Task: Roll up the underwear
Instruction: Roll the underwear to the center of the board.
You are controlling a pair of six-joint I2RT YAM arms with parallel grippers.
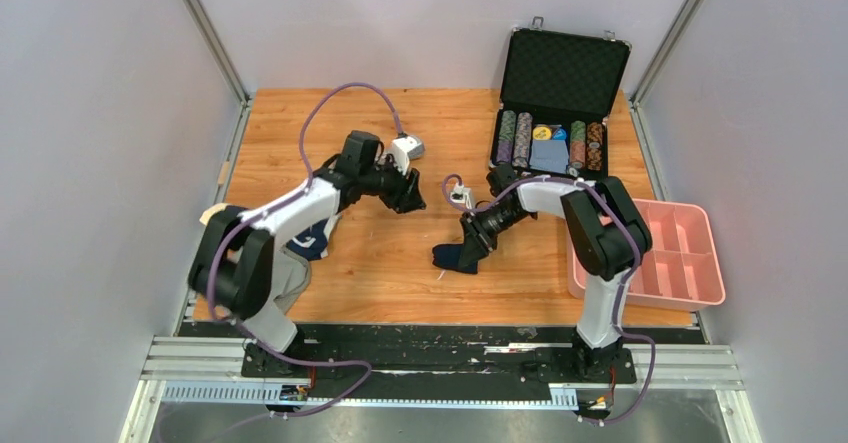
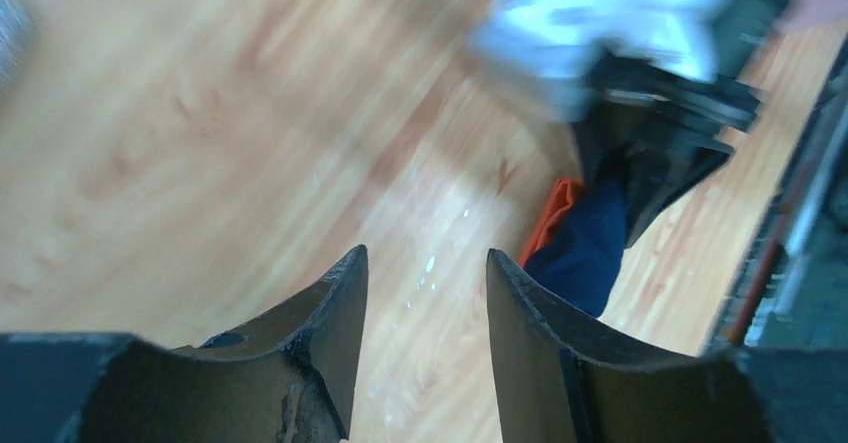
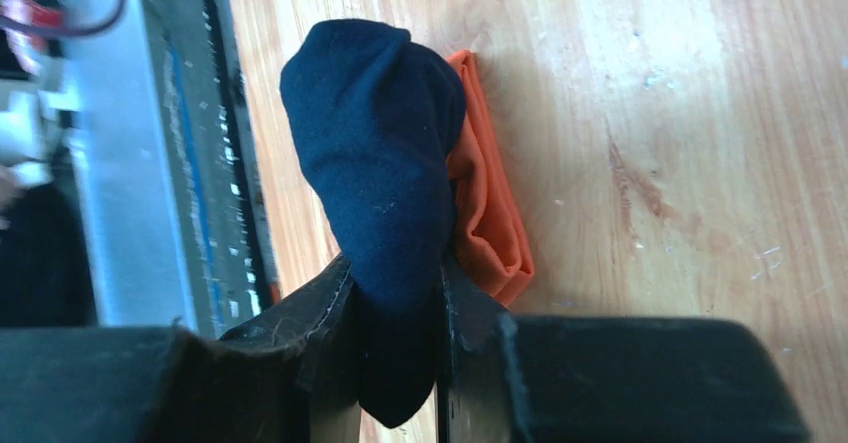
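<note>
Open black case (image 1: 565, 68) holds poker-chip rows (image 1: 515, 138). Wrist views alone reveal orange on the navy cloth underwear (image 3: 375, 133) the right gripper (image 3: 395, 273) pinches; left gripper (image 2: 427, 273) gapes.

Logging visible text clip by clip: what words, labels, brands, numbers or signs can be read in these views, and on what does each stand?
No text can be read in any view.
Poker chips in the open case: any markings are too small to read.
Navy underwear with its orange patch: no print or label shows.
Pink tray: plain, no marking visible.
</note>
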